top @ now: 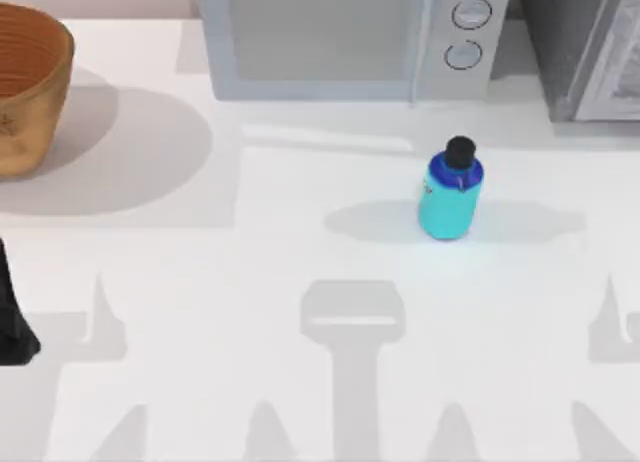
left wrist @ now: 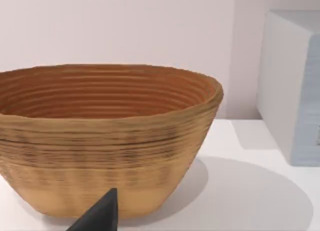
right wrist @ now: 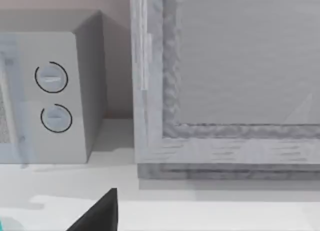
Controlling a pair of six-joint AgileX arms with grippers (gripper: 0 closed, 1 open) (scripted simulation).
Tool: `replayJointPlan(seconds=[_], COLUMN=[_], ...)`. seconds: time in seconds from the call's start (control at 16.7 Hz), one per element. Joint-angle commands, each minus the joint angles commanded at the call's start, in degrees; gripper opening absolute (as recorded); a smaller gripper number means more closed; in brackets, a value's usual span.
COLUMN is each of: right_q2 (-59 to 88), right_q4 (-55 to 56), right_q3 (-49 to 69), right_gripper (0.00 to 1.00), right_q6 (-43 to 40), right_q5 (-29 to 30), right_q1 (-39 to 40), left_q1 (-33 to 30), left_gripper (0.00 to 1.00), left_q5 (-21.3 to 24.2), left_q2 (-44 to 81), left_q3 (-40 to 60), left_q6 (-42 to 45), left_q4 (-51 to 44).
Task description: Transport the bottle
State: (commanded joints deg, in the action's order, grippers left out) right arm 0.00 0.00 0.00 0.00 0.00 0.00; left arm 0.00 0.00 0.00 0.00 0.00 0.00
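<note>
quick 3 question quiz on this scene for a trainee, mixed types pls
1. True or false: the bottle stands upright on the table.
2. Which is nearest the bottle? A) wooden bowl B) microwave C) left arm
3. Fill in: the bottle's cap is ____.

Key:
1. True.
2. B; the bowl sits at the far left edge of the table.
3. Black.

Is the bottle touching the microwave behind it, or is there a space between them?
Apart. In the top view, bare white table lies between the bottle and the front of the microwave; the bottle stands alone, nearer the camera.
</note>
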Motion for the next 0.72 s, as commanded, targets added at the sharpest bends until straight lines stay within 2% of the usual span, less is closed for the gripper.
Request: replayJointPlan(seconds=[0.18,0.36,0.54,0.72], right_q2=[0.0,0.0,0.0,0.0], right_q4=[0.0,0.0,0.0,0.0], right_q3=[0.0,0.0,0.0,0.0], right_gripper=[1.00,1.00,1.00,1.00], right_q6=[0.0,0.0,0.0,0.0], right_q5=[0.0,0.0,0.0,0.0], right_q1=[0.0,0.0,0.0,0.0], left_q1=[-0.3,-2.5,-6.3,-11.3], left_gripper=[1.00,1.00,1.00,1.00], left_q5=[0.0,0.3,0.6,0.9], left_q2=[0.6,5.8,16.5,32.4], left_q3=[0.3,2.8,6.9,12.0], left_q6=[0.0,-0.3,-0.4,-0.3], left_q4=[0.6,5.5,14.4,25.7])
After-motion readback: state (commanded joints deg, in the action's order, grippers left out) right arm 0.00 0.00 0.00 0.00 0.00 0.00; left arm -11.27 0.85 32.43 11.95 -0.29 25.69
